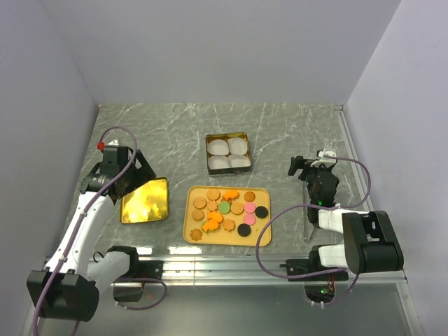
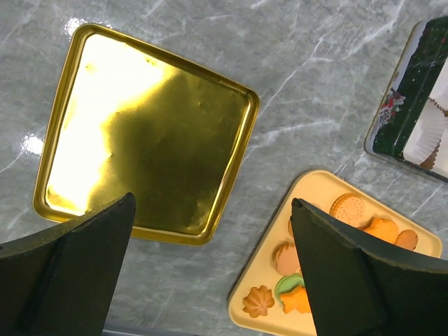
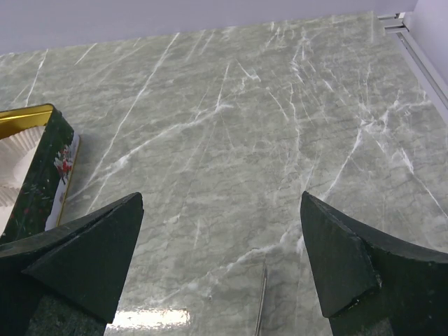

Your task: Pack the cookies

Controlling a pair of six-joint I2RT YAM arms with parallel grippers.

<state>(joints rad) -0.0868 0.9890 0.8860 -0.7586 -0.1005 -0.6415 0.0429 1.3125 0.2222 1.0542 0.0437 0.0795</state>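
Note:
Several small cookies (image 1: 225,207), brown, orange, pink, green and black, lie on a yellow tray (image 1: 192,235) near the table's front middle; some show in the left wrist view (image 2: 259,301). Behind it stands a dark tin (image 1: 227,138) holding white paper cups (image 1: 220,148). My left gripper (image 1: 133,173) is open and empty, hovering above the gold lid (image 1: 145,201), left of the tray; in its wrist view one finger overlaps the lid's near edge, the other the tray. My right gripper (image 1: 302,168) is open and empty over bare table, right of the tin (image 3: 38,175).
The marble table (image 1: 168,126) is walled at the back and both sides. A metal rail (image 1: 350,150) runs along the right edge. Purple cables loop beside both arm bases at the front.

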